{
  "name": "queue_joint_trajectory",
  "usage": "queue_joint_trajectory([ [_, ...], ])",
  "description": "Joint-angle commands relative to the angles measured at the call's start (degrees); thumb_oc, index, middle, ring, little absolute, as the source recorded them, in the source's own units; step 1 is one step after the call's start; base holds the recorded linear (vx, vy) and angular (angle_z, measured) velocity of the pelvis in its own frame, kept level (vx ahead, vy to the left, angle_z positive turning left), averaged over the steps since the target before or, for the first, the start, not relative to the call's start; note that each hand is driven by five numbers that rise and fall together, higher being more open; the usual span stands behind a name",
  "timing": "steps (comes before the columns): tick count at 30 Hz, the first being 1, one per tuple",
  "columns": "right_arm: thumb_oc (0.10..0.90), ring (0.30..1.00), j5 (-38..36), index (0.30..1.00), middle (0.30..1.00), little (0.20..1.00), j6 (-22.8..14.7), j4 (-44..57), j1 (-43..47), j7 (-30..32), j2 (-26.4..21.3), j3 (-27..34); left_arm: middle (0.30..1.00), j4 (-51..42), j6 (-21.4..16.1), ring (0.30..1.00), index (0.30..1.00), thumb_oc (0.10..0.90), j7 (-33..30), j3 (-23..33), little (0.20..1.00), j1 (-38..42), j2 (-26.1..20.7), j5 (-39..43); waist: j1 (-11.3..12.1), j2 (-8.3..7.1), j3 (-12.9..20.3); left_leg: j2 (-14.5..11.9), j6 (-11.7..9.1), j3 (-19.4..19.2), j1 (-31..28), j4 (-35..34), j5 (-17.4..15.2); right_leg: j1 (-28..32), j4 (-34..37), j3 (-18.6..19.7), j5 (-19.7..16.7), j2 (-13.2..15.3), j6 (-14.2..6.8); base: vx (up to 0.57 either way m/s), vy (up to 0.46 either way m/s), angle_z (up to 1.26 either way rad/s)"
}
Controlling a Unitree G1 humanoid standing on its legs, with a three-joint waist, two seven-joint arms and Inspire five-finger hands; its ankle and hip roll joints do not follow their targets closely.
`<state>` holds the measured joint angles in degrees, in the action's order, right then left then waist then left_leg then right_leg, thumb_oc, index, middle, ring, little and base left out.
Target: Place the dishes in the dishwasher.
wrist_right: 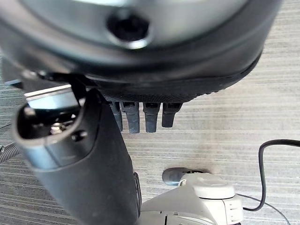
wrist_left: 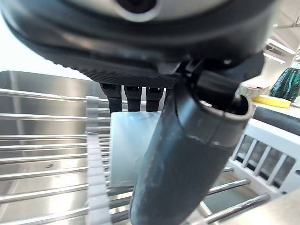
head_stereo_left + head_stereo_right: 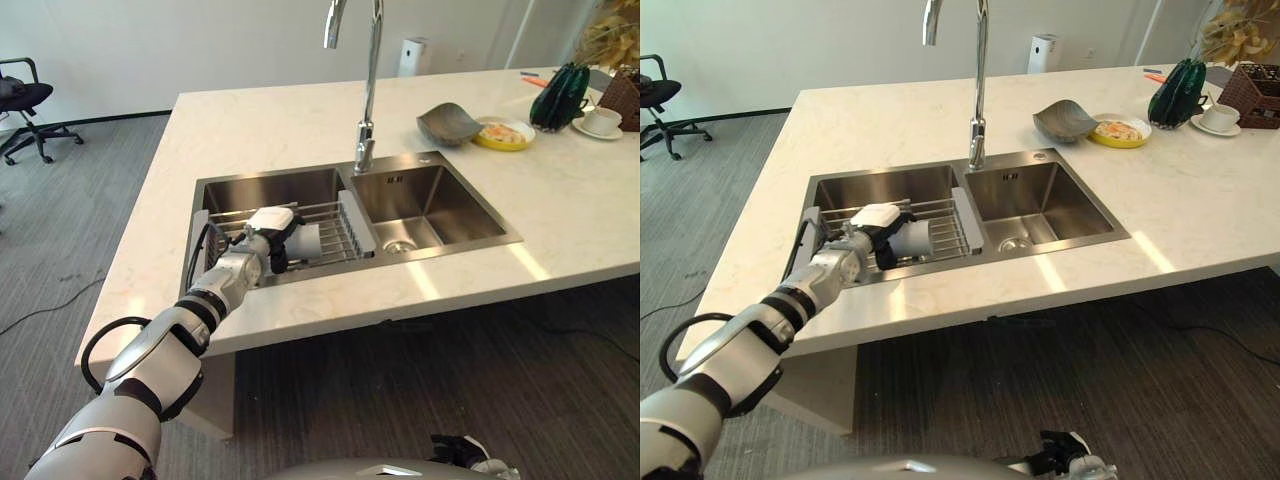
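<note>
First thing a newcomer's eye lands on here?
The left hand reaching into the double sink's left basin, fingers and thumb still open round a pale cup lying on its side on the wire rack. Next, the tall faucet behind the sink, and the grey bowl beside a yellow plate further back on the counter.

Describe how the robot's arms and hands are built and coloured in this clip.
The left arm is silver-grey with black joint bands. The left hand is dark with a white block on its back. The right hand is likewise dark, with a textured palm edge, stubby ribbed fingers and a thick grey-black thumb.
</note>
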<state>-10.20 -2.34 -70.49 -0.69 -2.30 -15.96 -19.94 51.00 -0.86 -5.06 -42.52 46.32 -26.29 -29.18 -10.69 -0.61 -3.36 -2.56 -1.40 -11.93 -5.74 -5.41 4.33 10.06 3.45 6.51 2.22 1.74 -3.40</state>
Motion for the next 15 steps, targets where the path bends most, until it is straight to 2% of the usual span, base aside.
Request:
queue_joint_trajectory([
  [1, 0.800, 0.900, 0.69, 0.900, 0.900, 0.900, -0.98, -0.34, 2.17, -0.06, -0.69, -1.76, 0.300, 1.48, -1.18, 0.300, 0.300, 0.400, -4.97, 2.93, 0.300, 9.99, -0.56, 1.39, 1.53, 0.45, -0.59, 1.12, -1.82, 1.12, -6.72, 0.41, -7.23, -3.25, 0.32, -3.70, -4.34, -0.08, -3.79, 0.00, 0.000, 0.00],
  [9, 0.800, 0.900, 0.93, 0.900, 0.900, 0.900, -1.31, -0.96, 1.52, 0.24, -1.14, -1.12, 0.300, -3.56, -3.10, 0.300, 0.300, 0.400, -9.15, 5.76, 0.300, 8.35, -3.06, 4.01, 1.76, 0.45, -0.50, 1.11, -1.91, 1.44, -6.67, 0.41, -7.12, -3.12, 0.25, -4.26, -4.28, 0.11, -3.71, 0.00, 0.000, 0.00],
  [12, 0.800, 0.900, 0.79, 0.900, 0.900, 0.900, -1.47, -0.81, 1.58, 0.52, -1.15, -0.96, 0.300, -5.77, -3.78, 0.300, 0.300, 0.400, -12.27, 10.17, 0.300, 7.01, -3.76, 9.69, 1.88, 0.32, -0.38, 1.10, -1.97, 1.65, -6.63, 0.41, -7.03, -2.97, 0.27, -4.41, -4.19, 0.21, -3.66, -0.01, -0.011, 0.04],
  [14, 0.800, 0.900, 0.66, 0.900, 0.900, 0.900, -1.70, -0.39, 1.25, 0.61, -1.08, -0.60, 0.300, -11.03, -5.48, 0.300, 0.300, 0.400, -16.72, 15.96, 0.300, 5.70, -4.90, 15.37, 2.24, 0.00, -0.24, 1.05, -2.03, 1.92, -6.55, 0.41, -7.00, -2.85, 0.33, -4.70, -4.17, 0.26, -3.53, 0.00, 0.000, 0.00],
  [15, 0.800, 0.900, 0.66, 0.900, 0.900, 0.900, -1.70, -0.39, 1.25, 0.61, -1.08, -0.60, 0.300, -11.03, -5.48, 0.300, 0.300, 0.400, -16.72, 15.96, 0.300, 5.70, -4.90, 15.37, 2.24, 0.00, -0.24, 1.05, -2.03, 1.92, -6.55, 0.41, -7.00, -2.85, 0.33, -4.70, -4.17, 0.26, -3.53, 0.00, -0.009, 0.04],
])
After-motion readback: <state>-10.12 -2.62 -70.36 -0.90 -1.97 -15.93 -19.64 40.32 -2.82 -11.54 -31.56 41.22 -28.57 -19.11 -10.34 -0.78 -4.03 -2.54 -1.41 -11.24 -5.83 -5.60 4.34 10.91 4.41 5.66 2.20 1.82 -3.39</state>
